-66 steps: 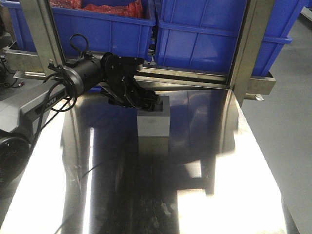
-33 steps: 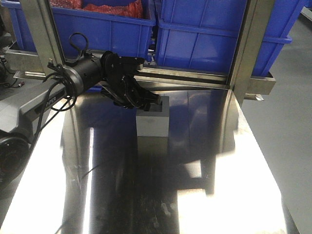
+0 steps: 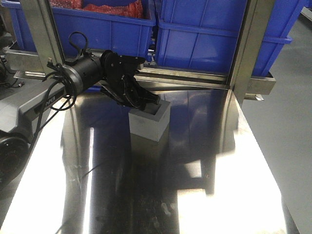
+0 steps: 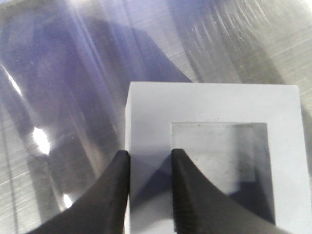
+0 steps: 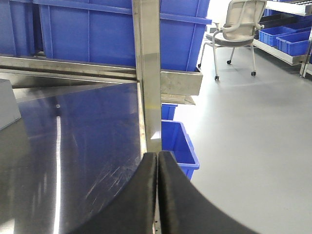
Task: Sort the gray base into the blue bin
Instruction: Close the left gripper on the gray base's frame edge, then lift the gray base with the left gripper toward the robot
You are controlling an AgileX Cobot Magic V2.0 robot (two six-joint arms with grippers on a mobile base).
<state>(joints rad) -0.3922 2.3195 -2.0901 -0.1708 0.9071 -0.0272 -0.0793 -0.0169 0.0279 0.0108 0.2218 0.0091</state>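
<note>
Item: gray base (image 3: 148,124), sitting tilted on steel table (image 3: 219,195), twd 12 o'clock edge. L gripper (image 4: 149,154) pinching its wall, one finger inside recess. R gripper (image 5: 157,155) jaws pressing together, empty. Beyond, at 12 o'clock, blue bin (image 3: 209,44) standing. Arm lettering illegible.

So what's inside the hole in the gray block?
One finger of the left pincer dips into the gray base; bare floor shows beside it. Under that finger is hidden.

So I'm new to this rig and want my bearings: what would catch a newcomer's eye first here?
The matte gray base stands out near the far end of the mirror-bright steel table, the left arm's jaws clamped on one wall of its square recess. Behind it, bright blue bins line a metal rack, the left one holding something red.
</note>
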